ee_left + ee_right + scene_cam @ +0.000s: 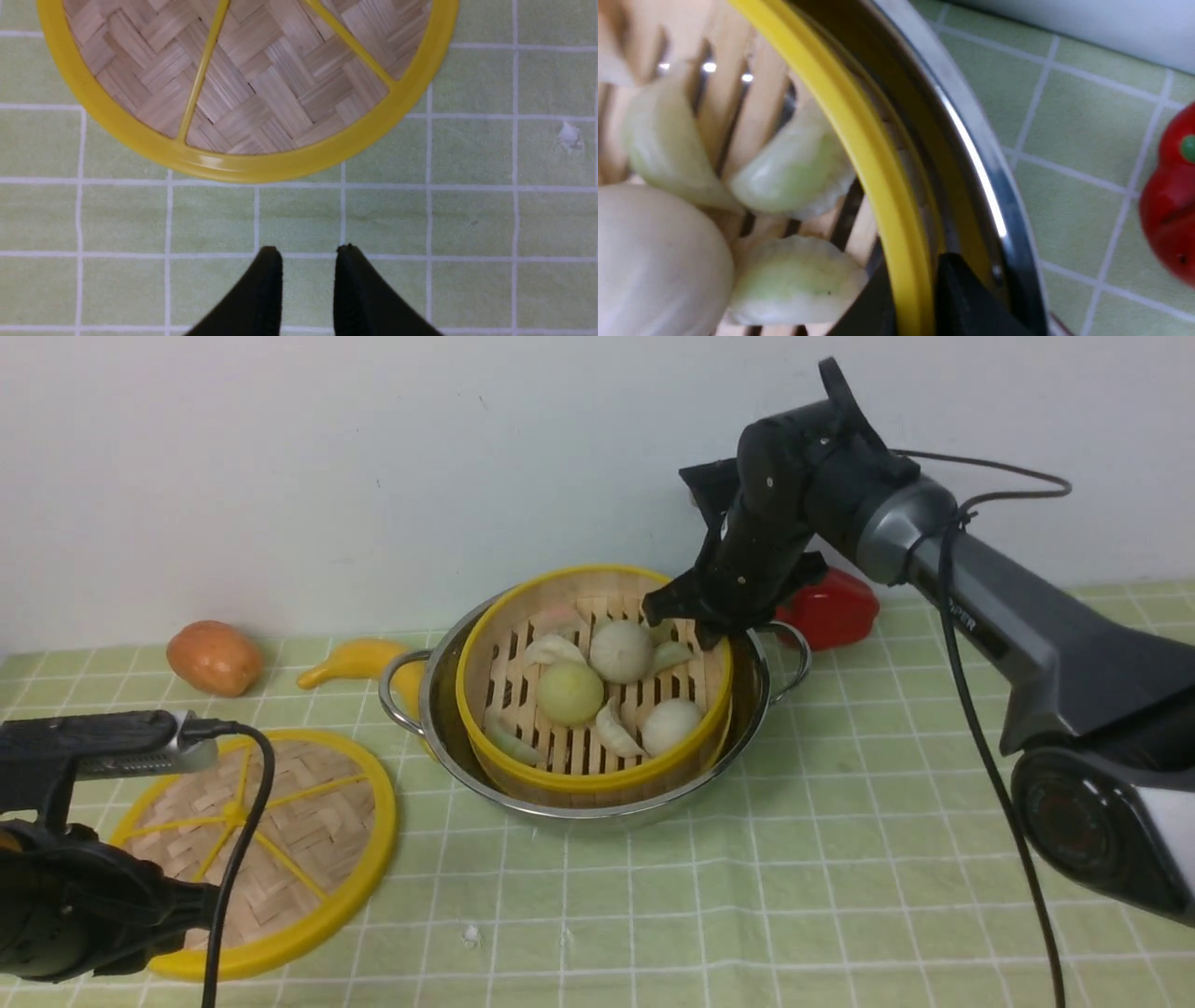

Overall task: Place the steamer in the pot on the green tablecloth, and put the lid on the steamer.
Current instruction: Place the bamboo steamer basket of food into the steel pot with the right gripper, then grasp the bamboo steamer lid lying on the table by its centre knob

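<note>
The bamboo steamer sits inside the steel pot on the green tablecloth, a little tilted, with buns and dumplings on its slatted floor. My right gripper reaches down over the far right rim. In the right wrist view its fingertips straddle the steamer's yellow rim, one inside and one between steamer and pot wall. The lid lies flat on the cloth at the left. My left gripper hovers open over bare cloth just short of the lid's edge.
A potato and a yellow banana lie behind the lid near the wall. A red pepper rests just behind the pot's right handle. A small white scrap lies on the cloth in front.
</note>
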